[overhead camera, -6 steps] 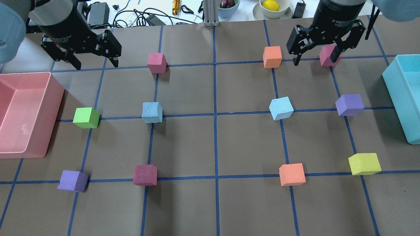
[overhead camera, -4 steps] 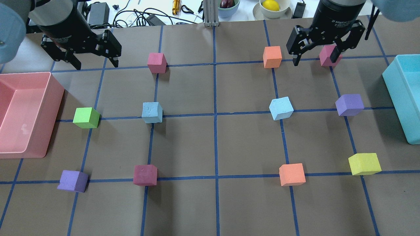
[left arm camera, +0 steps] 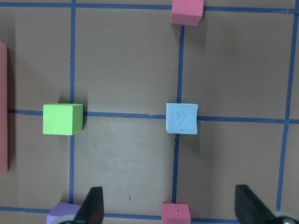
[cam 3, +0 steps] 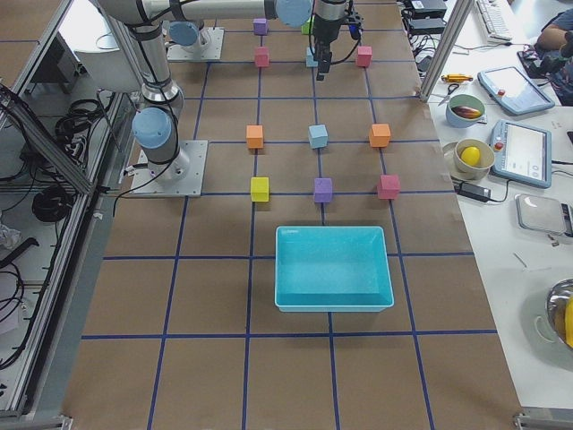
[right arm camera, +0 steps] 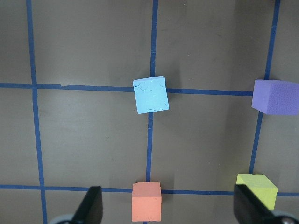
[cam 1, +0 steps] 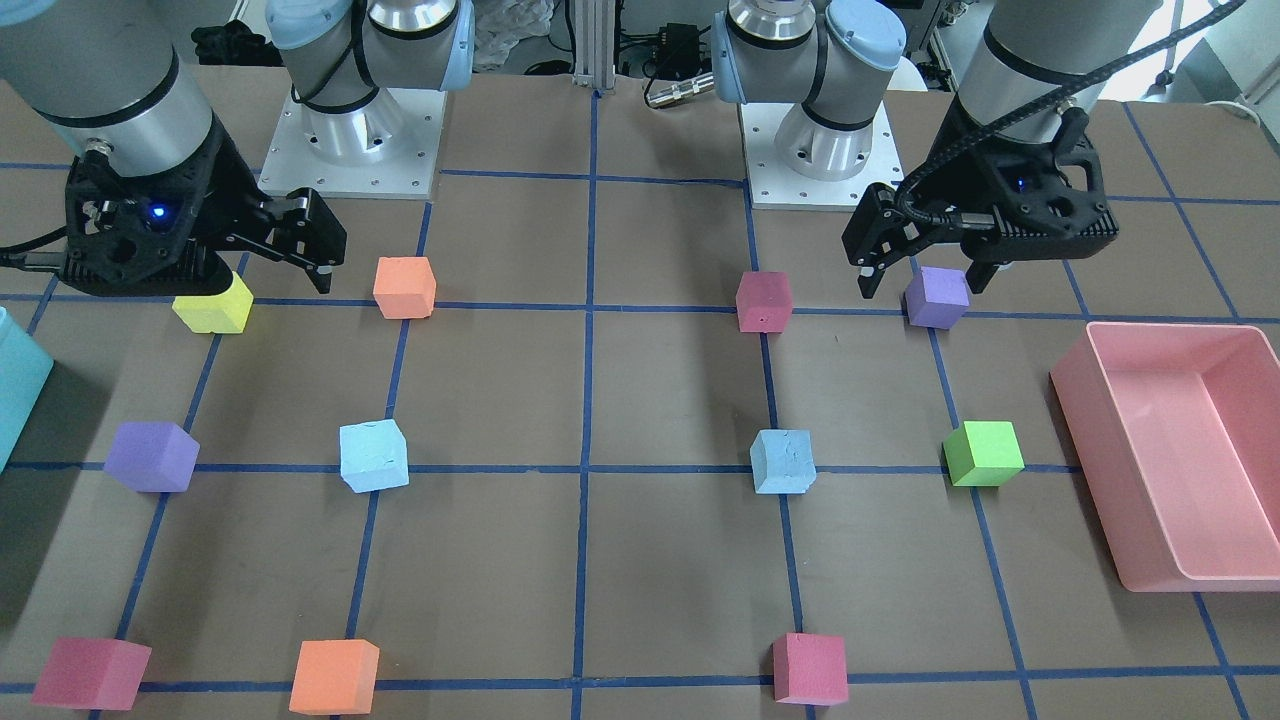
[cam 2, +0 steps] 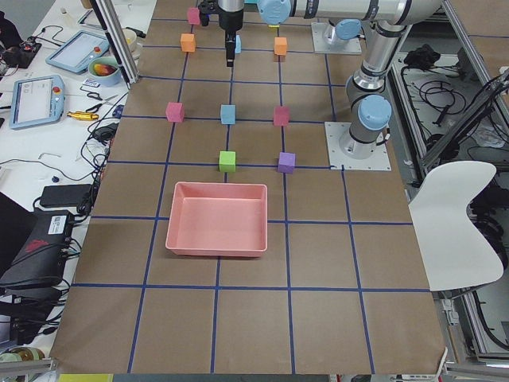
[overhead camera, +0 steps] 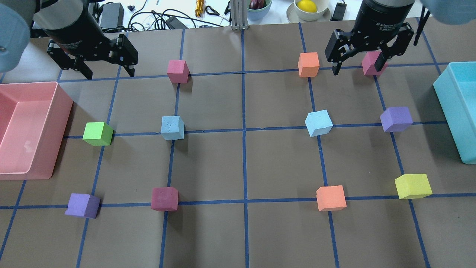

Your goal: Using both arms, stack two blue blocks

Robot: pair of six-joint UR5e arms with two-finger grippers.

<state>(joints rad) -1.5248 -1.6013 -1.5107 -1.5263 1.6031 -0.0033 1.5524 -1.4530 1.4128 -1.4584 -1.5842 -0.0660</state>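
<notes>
Sky-blue foam: left blue block (overhead camera: pixel 172 127) at nine o'clock of centre, right blue block (overhead camera: pixel 318 123) at three; left gripper (overhead camera: pixel 109 74) and right gripper (overhead camera: pixel 357 69), lettered "2F Adaptive", hang wide open.

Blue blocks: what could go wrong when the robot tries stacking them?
The right blue block sits turned against the tape grid, so the open right gripper might catch its corners and twist it. The left blue block has a dented face, so a cube set on it may sit crooked.
</notes>
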